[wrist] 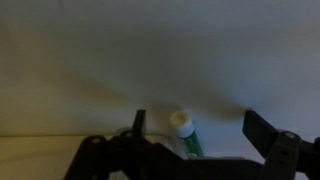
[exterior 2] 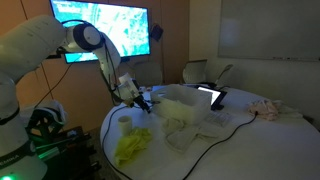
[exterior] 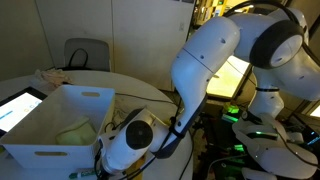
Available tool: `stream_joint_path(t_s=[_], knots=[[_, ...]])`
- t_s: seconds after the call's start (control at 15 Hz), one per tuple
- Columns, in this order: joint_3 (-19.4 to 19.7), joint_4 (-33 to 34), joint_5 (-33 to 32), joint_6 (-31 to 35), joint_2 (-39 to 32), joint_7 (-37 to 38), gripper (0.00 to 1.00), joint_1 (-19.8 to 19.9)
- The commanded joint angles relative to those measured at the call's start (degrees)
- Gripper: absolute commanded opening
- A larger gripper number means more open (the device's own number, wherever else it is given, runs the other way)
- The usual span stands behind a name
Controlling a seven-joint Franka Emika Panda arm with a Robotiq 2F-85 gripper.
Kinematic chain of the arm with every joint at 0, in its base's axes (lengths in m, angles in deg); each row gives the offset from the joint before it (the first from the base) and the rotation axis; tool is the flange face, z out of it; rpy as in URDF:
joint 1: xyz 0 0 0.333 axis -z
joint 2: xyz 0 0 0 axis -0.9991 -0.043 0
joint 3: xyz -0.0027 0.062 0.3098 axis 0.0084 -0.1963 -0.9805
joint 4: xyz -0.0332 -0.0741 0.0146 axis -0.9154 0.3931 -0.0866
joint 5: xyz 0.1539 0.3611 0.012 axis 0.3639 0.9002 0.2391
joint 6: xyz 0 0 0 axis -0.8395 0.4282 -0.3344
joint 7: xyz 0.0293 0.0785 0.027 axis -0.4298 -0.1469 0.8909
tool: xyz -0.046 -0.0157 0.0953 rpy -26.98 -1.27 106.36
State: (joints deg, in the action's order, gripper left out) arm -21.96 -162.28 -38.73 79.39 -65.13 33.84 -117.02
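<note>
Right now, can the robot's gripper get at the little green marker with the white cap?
Probably yes. In the wrist view the gripper is open, and the green marker lies in the gap between its jaws, with nothing in front of it. How far off it is I cannot tell.

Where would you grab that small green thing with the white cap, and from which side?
By the green body, just below the white cap, coming straight in as the wrist view looks. It is slim, and the open gripper has a finger on either side of it, so closing across its narrow width probably holds best.
</note>
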Motion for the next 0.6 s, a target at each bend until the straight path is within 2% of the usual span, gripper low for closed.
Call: stream_joint_path(t_s=[0.0,0.53], knots=[[2.00,1.94,-1.21,1.56,-1.34,0.94,1.00,-0.45],[2.40,4.88,-0.58,4.81,-4.55,1.06,1.00,0.00]])
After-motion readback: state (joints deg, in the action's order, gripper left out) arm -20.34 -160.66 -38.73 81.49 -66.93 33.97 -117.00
